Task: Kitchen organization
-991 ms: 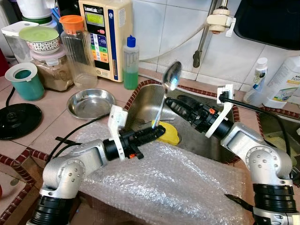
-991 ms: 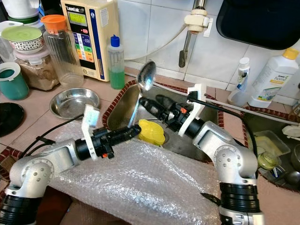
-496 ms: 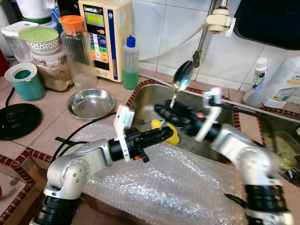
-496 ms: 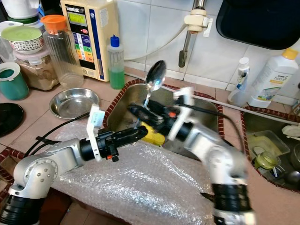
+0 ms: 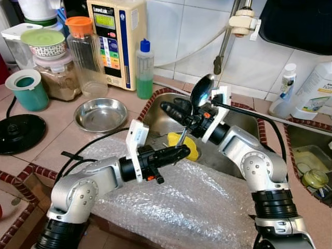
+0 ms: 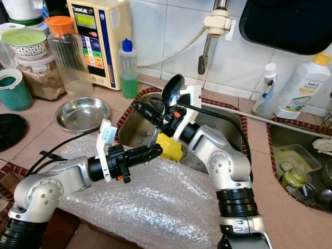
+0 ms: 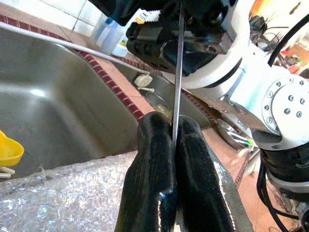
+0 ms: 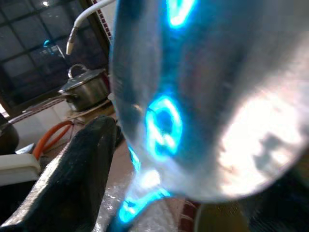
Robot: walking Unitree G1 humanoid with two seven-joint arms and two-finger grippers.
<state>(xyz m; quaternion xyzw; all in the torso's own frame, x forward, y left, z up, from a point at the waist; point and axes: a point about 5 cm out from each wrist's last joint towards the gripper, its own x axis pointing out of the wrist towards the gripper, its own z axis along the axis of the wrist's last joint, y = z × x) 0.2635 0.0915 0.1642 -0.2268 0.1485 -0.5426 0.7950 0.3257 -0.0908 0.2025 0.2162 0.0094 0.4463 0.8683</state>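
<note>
A home kitchen is showing here: a stainless steel sink basin (image 5: 165,116) is sitting in a tiled pink counter (image 5: 52,137), white wall tiles (image 5: 176,31) are rising behind, and a green dish-soap bottle (image 5: 144,70) is standing beside a round steel bowl (image 5: 100,114).

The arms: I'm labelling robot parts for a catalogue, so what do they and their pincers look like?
Both arms are silver metal with rounded, bolted joints and black ribbed bands. Each wrist carries a white bracket with orange marks and a black cable. The left pincer and right pincer each have two long glossy black fingers.
</note>
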